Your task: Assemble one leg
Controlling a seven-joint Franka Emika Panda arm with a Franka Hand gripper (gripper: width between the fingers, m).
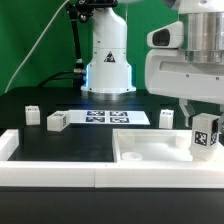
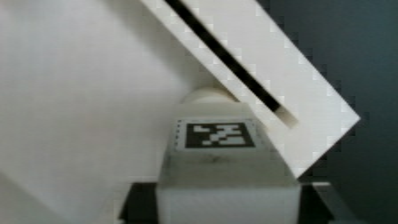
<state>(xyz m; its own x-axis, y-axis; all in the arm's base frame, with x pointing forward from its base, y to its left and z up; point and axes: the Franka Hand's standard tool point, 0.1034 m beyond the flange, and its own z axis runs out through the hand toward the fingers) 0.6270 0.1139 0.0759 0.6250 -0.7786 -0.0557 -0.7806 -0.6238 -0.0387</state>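
Black table (image 1: 70, 140) below; my gripper (image 1: 205, 128) pinches the leg (image 1: 206, 131) over the tray-shaped piece (image 1: 150, 156). It seems light, stiff, slippery plastic — I would grip its flat sides.

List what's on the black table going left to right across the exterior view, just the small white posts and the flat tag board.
Small leg at the far left → tagged leg → marker board → leg → the leg under the gripper at the far right.
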